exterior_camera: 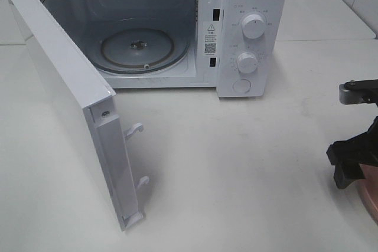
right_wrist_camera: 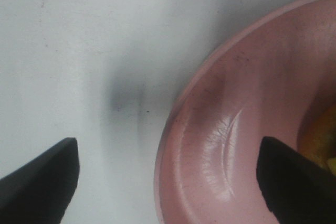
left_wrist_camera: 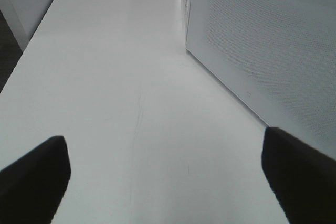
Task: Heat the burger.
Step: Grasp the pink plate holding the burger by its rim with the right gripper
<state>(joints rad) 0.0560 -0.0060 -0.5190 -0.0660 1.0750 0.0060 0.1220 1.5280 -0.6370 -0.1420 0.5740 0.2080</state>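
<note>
Burger [right_wrist_camera: 321, 141]: only a yellow-orange sliver is seen, at the frame edge of the right wrist view, sitting on the pink plate [right_wrist_camera: 220, 145] at the table's [exterior_camera: 236, 163] right side, well apart from the microwave [exterior_camera: 254, 4]. It is judged soft and light, a loose stack whose layers could slide or crush if pinched, so the stiff plate is the better hold, taken at the rim, though its glaze looks slippery and should be kept level. Right gripper [right_wrist_camera: 168, 156]: jaws spread wide, nothing held, one finger over bare table and the other over the plate's inner slope; contact cannot be told. Left gripper [left_wrist_camera: 164, 145]: jaws apart, empty, above the table beside the door [exterior_camera: 59, 87]. The door is swung fully open; the cavity holds only the glass turntable [exterior_camera: 142, 48].
</note>
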